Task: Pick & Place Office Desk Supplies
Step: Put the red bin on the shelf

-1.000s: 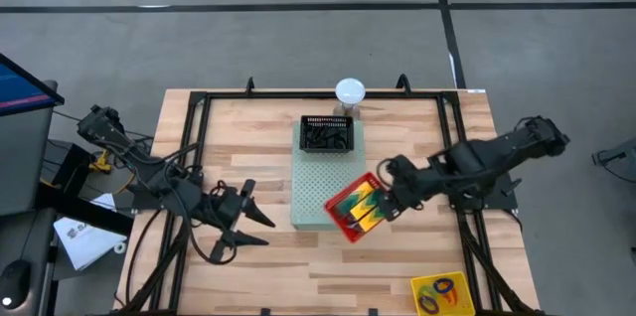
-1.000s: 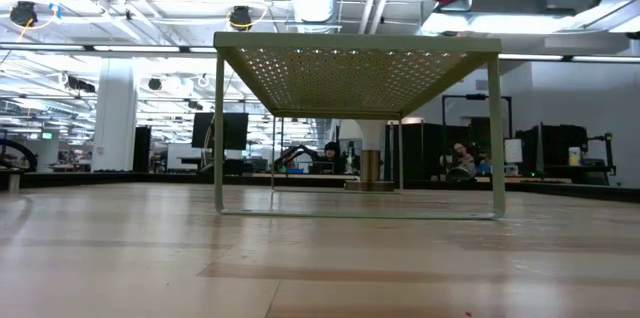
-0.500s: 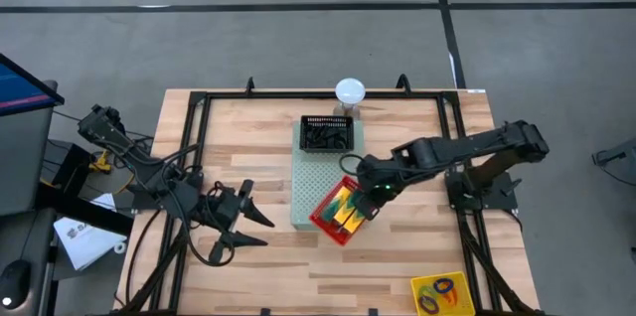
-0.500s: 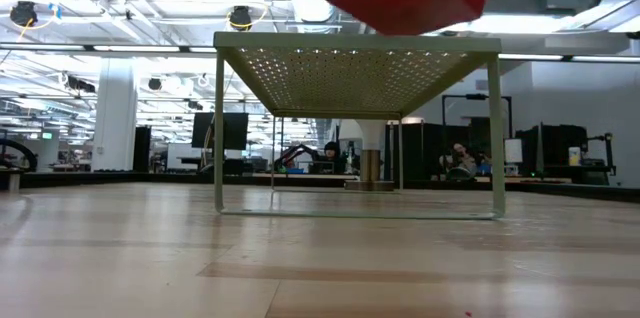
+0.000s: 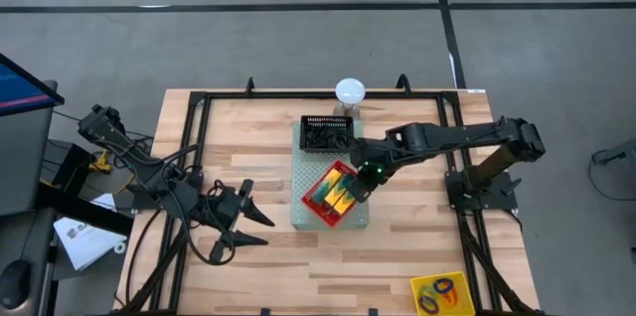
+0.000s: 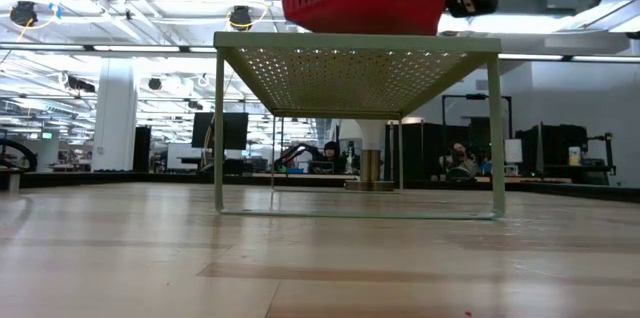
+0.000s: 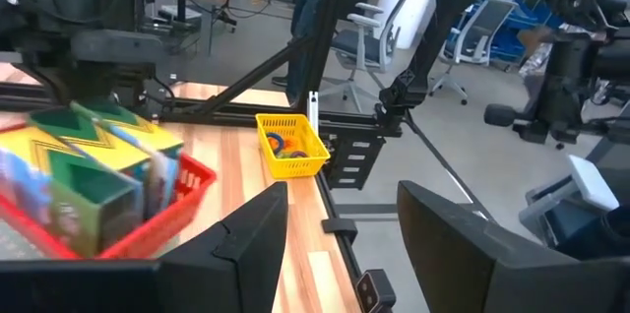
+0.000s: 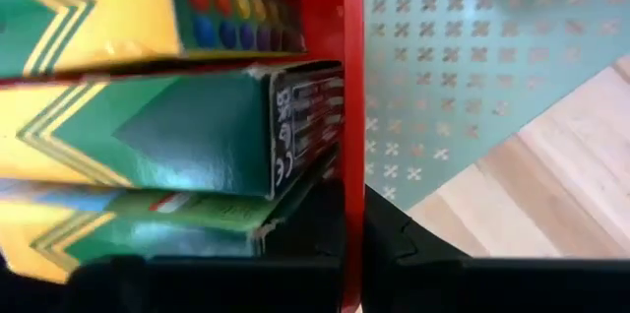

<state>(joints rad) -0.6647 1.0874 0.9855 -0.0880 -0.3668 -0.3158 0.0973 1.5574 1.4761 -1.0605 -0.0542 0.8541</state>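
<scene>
The right gripper [image 5: 362, 179] is clamped on the rim of a red basket [image 5: 320, 202], holding it over the pale-green perforated board [image 5: 308, 172]. In the basket, just ahead of the fingers, stand yellow-green and teal printed boxes [image 8: 148, 106]. A black basket [image 5: 327, 134] sits just beyond on the board. The left gripper [image 5: 253, 225] waits well off to the side over the table [image 5: 397, 256], fingers apart, empty. A yellow basket [image 5: 442, 293] of band loops [image 5: 433, 291] sits at the near right corner.

No readable text anywhere, fine white print on the dark end flap of a green box [image 8: 197, 131], too blurred to read
</scene>
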